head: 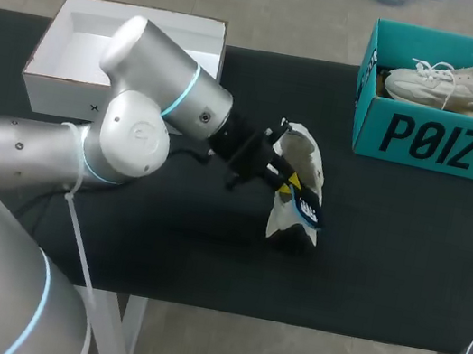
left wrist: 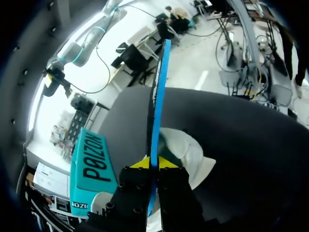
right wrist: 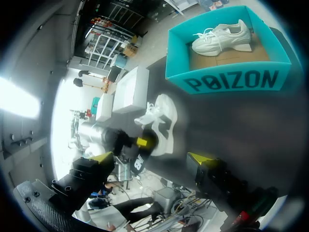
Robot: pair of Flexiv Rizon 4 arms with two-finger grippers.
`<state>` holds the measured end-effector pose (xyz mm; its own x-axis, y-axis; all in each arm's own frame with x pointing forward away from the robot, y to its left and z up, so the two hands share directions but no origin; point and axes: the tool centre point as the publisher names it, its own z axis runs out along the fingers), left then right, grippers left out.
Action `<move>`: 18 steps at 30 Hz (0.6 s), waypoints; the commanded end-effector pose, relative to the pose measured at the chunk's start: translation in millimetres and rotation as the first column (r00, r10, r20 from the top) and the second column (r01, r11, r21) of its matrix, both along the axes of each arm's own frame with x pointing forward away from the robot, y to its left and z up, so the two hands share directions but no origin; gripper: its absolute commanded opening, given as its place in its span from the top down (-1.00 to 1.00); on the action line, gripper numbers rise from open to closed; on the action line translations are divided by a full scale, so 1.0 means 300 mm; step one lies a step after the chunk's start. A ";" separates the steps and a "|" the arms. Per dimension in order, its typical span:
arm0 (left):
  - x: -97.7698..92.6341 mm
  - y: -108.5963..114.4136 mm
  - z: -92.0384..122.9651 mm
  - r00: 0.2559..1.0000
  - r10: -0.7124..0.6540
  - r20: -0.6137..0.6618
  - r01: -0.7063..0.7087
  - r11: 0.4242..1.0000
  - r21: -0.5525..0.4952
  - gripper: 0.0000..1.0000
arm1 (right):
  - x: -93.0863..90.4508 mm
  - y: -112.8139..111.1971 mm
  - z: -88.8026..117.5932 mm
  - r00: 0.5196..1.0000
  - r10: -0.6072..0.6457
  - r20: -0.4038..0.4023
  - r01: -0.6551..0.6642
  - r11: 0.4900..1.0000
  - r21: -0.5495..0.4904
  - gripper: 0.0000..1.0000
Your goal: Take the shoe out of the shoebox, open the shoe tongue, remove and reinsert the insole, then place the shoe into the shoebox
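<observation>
Where head view muddles it, left wrist view shows left gripper (left wrist: 153,163) clamping insole (left wrist: 158,87); right gripper (right wrist: 152,157) released.

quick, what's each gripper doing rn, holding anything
left gripper: closed on the blue insole, just over the shoe.
right gripper: open, holding nothing.
</observation>
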<state>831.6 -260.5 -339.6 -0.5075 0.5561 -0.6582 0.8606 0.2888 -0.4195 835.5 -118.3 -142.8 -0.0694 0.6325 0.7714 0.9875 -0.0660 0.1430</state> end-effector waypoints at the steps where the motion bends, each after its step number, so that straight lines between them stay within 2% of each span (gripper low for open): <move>1: 0.029 -0.013 -0.018 1.000 0.012 0.022 -0.013 0.999 0.042 1.00 | -0.003 0.000 0.001 1.000 -0.001 -0.001 0.001 1.000 -0.003 -1.00; 10: 0.097 -0.022 -0.072 0.997 0.043 0.071 -0.049 0.995 0.087 1.00 | -0.003 0.000 0.001 1.000 -0.001 -0.001 0.001 1.000 -0.003 -1.00; 18: 0.132 -0.020 -0.094 0.990 0.103 0.092 -0.111 0.990 0.084 1.00 | -0.003 0.000 0.001 1.000 -0.001 -0.001 0.001 1.000 -0.003 -1.00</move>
